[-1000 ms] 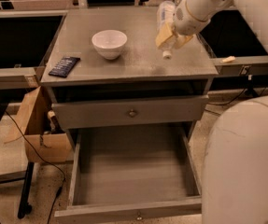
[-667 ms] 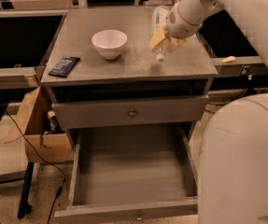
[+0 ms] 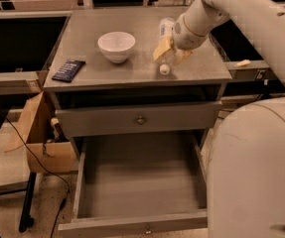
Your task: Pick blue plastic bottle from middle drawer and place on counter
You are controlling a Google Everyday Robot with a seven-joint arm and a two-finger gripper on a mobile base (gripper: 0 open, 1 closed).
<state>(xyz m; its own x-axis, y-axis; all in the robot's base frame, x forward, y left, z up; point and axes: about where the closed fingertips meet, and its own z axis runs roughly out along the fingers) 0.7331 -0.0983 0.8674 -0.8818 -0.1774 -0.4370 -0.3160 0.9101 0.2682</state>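
**Bench top: bottle in opening claw, right of centre**

Grey bench (image 3: 132,77), left to right: dark flat packet (image 3: 68,70) at the left edge, white bowl (image 3: 116,44) mid, then the claw (image 3: 172,53), opening around the blue plastic bottle (image 3: 166,29). Bottle is tilted, white cap down. Cap is at or just above the surface; can't tell if it touches. Below, middle drawer (image 3: 139,187) stands open with nothing in it.

Handling guess: light, thin-walled, flexes under squeeze, label film slick. Grip mid-body or by the stiffer neck, moderate force. Set on its cap it would likely tip, so lay it down or right it.

Bowl is near on the left but apart; packet well apart. Bench's front edge is close, so roll-off is the risk. Robot body (image 3: 256,172) hides the lower right.
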